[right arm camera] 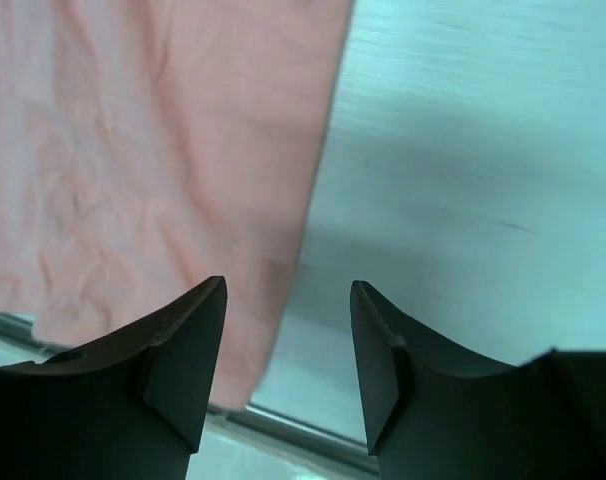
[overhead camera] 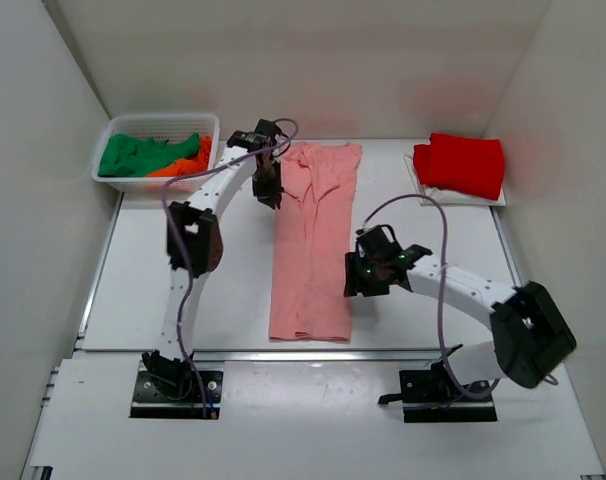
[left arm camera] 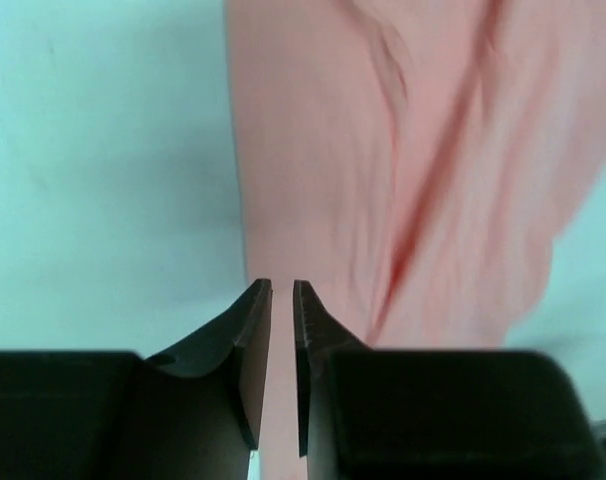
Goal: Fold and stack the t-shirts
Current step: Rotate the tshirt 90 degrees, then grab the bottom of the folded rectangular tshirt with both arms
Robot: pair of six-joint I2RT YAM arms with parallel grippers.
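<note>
1. One white plastic mesh basket (overhead camera: 163, 117) stands at the far left corner of the table (overhead camera: 233, 290). Two t-shirts lie bunched in it: the green t-shirt (overhead camera: 138, 155) fills the left side, and the orange t-shirt (overhead camera: 186, 165) lies against the right wall, touching the green one.
2. Three more t-shirts lie outside the basket. The salmon-pink t-shirt (overhead camera: 313, 240) is spread as a long narrow strip down the middle of the table, running from the far side to the near edge. The red t-shirt (overhead camera: 463, 165) lies folded on a folded white one at the far right corner, well apart from the pink one.
3. That makes five t-shirts, one of each colour, and one basket.
4. The left gripper (overhead camera: 268, 190) is at the far left edge of the salmon-pink t-shirt. Its fingers (left arm camera: 253, 330) are drawn almost together, with only a thin slit between them and pink showing in it. Whether they pinch the cloth cannot be told.
5. The right gripper (overhead camera: 358, 280) is at the strip's right edge, towards the near end. Its fingers (right arm camera: 188, 340) stand well apart, with nothing between them.
</note>
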